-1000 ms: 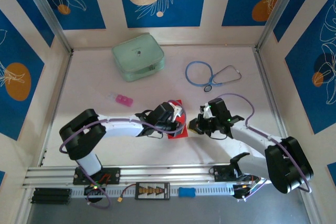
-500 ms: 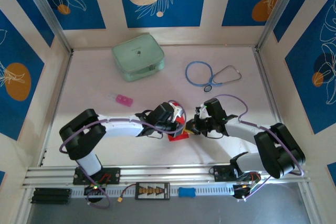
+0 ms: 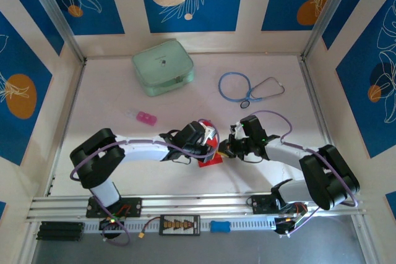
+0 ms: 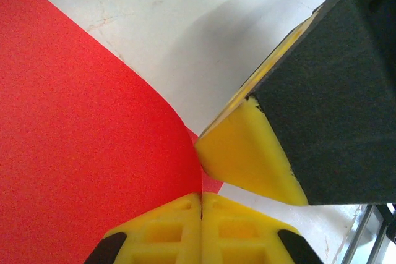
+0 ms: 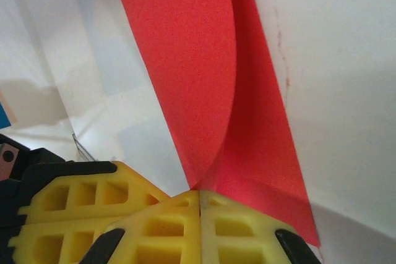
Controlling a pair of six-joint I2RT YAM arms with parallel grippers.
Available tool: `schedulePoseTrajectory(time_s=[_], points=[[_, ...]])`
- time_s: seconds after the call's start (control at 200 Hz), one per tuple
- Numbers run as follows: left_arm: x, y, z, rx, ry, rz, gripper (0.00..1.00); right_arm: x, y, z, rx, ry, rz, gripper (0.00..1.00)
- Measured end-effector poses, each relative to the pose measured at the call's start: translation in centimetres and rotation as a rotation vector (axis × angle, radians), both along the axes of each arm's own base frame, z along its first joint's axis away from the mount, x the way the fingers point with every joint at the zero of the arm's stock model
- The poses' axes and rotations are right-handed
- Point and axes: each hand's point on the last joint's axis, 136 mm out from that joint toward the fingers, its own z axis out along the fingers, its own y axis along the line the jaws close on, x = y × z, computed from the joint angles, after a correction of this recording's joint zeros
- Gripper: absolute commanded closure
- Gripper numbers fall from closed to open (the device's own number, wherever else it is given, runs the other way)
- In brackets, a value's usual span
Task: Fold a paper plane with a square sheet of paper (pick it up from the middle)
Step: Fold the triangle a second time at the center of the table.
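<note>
Sheet [image 3: 211,160] centre; case [image 3: 163,67] behind left, stethoscope [image 3: 245,104] behind right.

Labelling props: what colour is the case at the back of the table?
The case is pale green, best seen in the top external view.

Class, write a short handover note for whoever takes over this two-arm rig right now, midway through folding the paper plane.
Left gripper: shut on the red sheet of paper.
Right gripper: shut on the same sheet, tip to tip with the left one.
Sheet: mid-table between the arms, doubled over in a soft curve.
Done: sheet gripped by both arms and bent over.
Left: no dart shape yet, so press the crease and make the remaining folds.
</note>
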Motion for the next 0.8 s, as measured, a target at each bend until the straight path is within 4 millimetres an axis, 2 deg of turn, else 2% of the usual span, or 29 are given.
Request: schedulePoseTrajectory(time_s=[0.315,0.8], points=[[0.2,0.2,-0.1,0.004,-0.003,0.0,1.0,-1.1,-0.2,-1.2,-0.089,0.011,0.006,0.97],[0.2,0.9,-0.5,0.043,-0.01,-0.028,1.0,-0.7,0.2,-3.2,-0.137,0.043,-0.019,0.98]])
